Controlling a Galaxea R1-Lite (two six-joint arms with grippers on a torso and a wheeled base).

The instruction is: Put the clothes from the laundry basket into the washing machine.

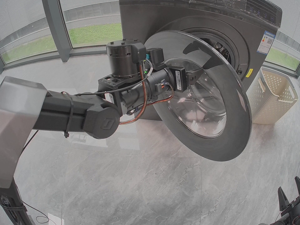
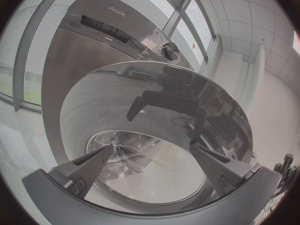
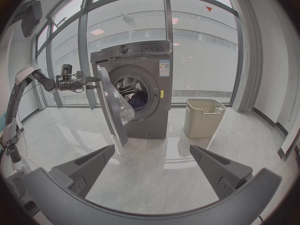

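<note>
At the washing machine door (image 1: 232, 135), left hand (image 2: 150, 148) spread; right hand (image 3: 152, 150) spread likewise.

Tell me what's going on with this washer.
The left end effector, open, is close to the outer face of the door of the washing machine. The door stands partly open, and whether the end effector touches it is unclear. Dark clothes lie in the drum. The laundry basket stands on the floor beside the machine and looks empty. The right end effector hangs open and low, well back, holding nothing.
</note>
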